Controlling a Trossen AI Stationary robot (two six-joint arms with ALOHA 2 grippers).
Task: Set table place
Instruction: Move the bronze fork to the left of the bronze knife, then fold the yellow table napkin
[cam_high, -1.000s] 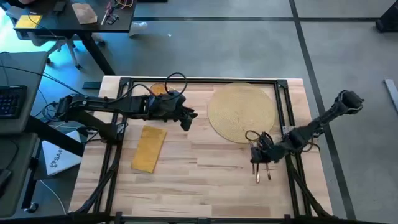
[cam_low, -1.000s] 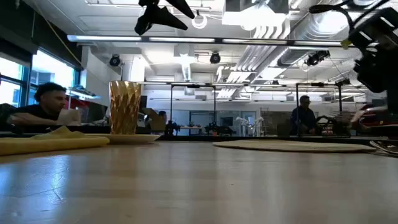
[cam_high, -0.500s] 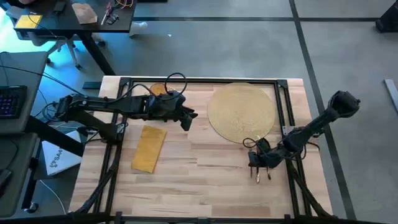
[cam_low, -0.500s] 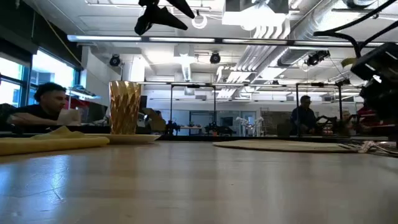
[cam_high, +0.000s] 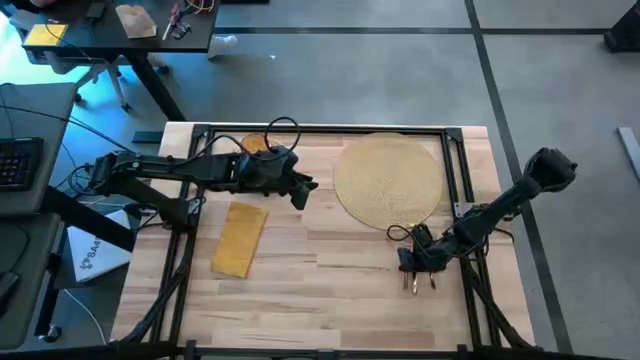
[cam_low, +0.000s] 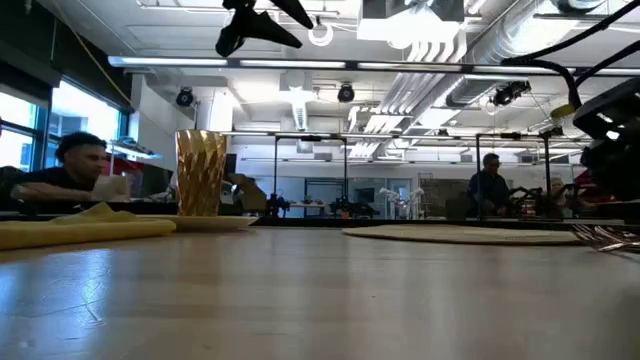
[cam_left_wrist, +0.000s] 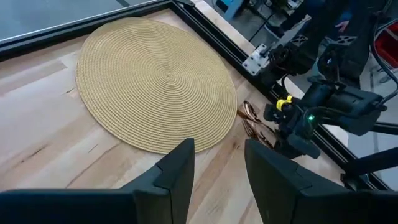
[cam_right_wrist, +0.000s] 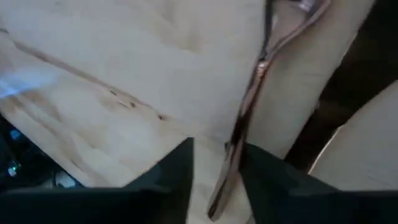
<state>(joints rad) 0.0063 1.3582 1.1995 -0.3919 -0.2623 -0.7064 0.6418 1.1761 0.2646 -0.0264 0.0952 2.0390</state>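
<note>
The round woven placemat lies at the table's far right. The copper cutlery lies on the wood just near of it. My right gripper is low over the cutlery and open, and one copper piece runs between its fingers. My left gripper hangs open high above the table's middle, holding nothing. The yellow napkin lies flat at the near left. The amber ribbed glass stands on the plate at the far left, half hidden by the left arm in the high view. My right gripper comes down slanting from the table's right, with its fingers on either side of a copper piece's handle and lying along it. The piece lies on the table. Whether a finger touches it, I cannot tell.
A black frame rail runs along the table's right side close to the right arm. Bare wood spreads between the napkin and the cutlery. People sit in the room beyond the table's far edge.
My right gripper has gone down and a little toward the table's near left, ending low over the cutlery. The cutlery has stayed on the table.
</note>
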